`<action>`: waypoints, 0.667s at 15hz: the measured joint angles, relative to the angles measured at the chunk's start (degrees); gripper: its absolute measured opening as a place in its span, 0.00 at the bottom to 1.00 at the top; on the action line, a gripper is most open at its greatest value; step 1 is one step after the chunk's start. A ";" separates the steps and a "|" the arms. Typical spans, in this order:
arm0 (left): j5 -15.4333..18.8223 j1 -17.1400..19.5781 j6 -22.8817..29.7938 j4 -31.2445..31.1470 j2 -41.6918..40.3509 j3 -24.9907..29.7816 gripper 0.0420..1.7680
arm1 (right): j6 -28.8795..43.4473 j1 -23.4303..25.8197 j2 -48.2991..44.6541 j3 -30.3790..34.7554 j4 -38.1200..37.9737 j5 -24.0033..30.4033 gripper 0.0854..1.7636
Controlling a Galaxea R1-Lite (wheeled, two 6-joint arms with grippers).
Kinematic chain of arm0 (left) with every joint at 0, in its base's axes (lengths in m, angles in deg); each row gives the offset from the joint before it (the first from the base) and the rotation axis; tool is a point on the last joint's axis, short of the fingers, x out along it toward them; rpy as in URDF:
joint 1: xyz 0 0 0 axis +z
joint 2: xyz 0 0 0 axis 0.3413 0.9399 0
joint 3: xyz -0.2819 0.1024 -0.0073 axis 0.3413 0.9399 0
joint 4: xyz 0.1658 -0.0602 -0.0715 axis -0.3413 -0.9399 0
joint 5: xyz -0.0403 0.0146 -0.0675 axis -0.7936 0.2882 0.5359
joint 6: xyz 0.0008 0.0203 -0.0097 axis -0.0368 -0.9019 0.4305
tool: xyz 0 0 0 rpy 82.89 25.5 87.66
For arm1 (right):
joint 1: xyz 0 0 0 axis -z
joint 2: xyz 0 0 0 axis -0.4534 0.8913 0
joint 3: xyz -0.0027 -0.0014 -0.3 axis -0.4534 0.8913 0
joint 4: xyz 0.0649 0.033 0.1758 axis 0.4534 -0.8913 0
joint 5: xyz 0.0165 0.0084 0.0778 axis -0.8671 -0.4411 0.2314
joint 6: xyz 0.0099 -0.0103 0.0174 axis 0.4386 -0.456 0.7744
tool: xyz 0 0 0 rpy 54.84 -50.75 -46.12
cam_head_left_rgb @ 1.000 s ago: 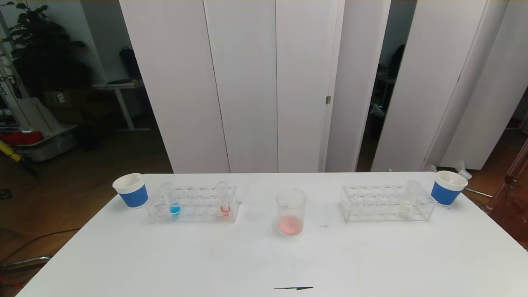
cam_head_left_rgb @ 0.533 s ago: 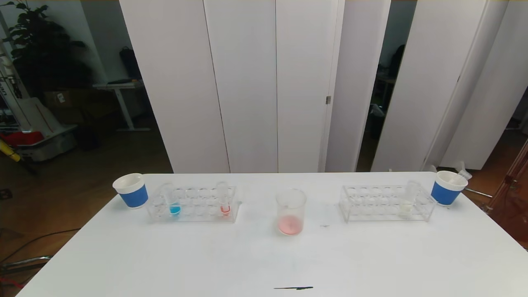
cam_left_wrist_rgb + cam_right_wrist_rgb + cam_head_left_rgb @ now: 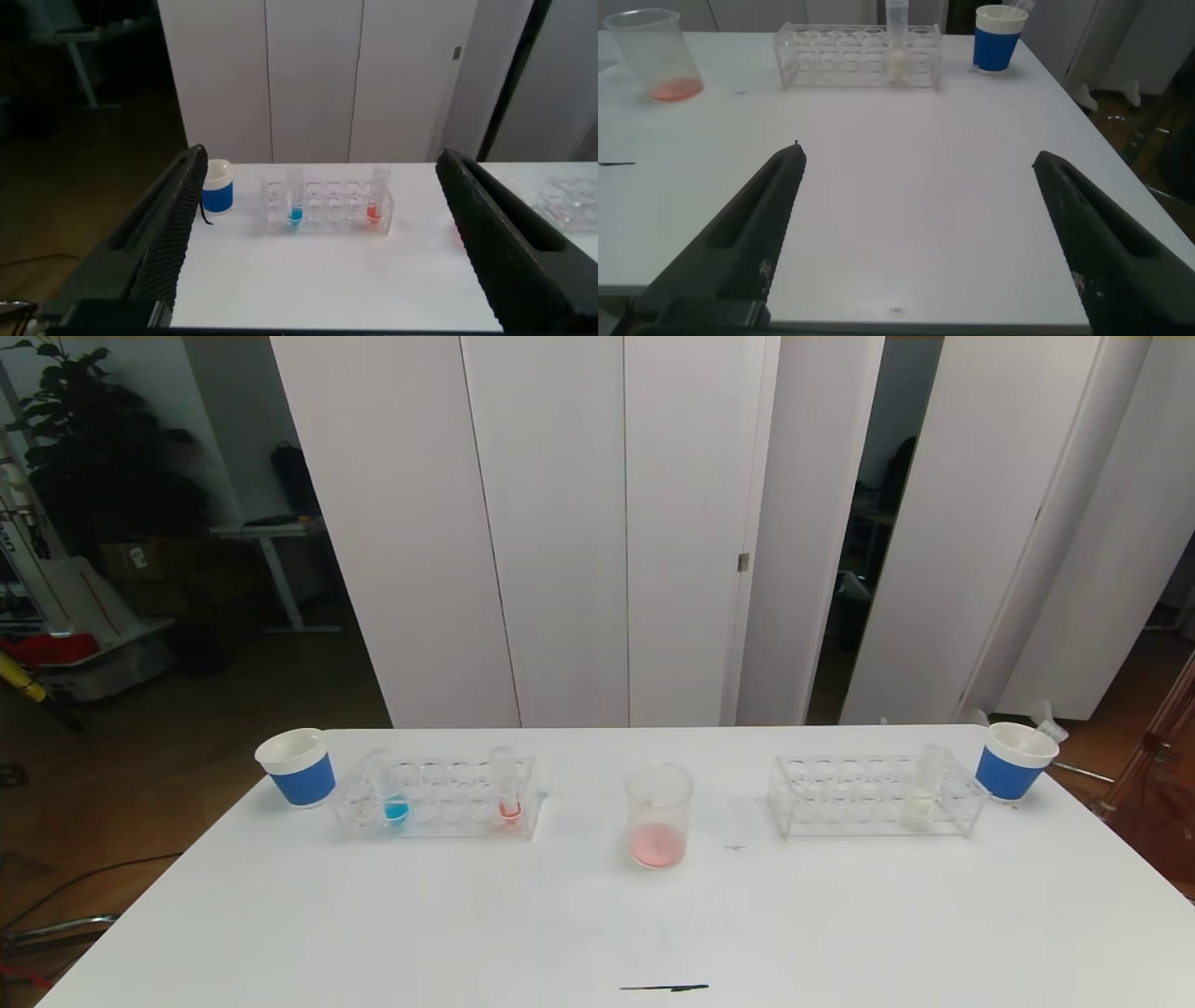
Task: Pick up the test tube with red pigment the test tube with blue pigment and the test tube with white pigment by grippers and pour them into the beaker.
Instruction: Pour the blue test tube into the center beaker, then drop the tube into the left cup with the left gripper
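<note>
Standing upright in its rack, test tube with blue pigment [image 3: 295, 199] lies straight ahead of spread left pincer [image 3: 322, 233]; right pincer [image 3: 915, 233] spread, farther.

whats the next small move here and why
Probably reach the left end effector, open and back from the table, toward the test tube with blue pigment in the left rack. The beaker already holds pinkish-red liquid, while the blue tube and the test tube with white pigment sit unpoured. The right end effector is open too.
</note>
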 joint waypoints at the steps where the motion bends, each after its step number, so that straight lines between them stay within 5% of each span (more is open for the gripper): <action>1: -0.11 -0.27 0.63 1.66 4.72 -1.66 0.99 | 0.00 0.02 0.00 0.00 0.00 0.00 0.99; 10: -0.26 -0.39 2.71 25.08 43.53 -5.38 0.99 | 0.00 0.02 0.00 0.00 0.00 0.00 0.99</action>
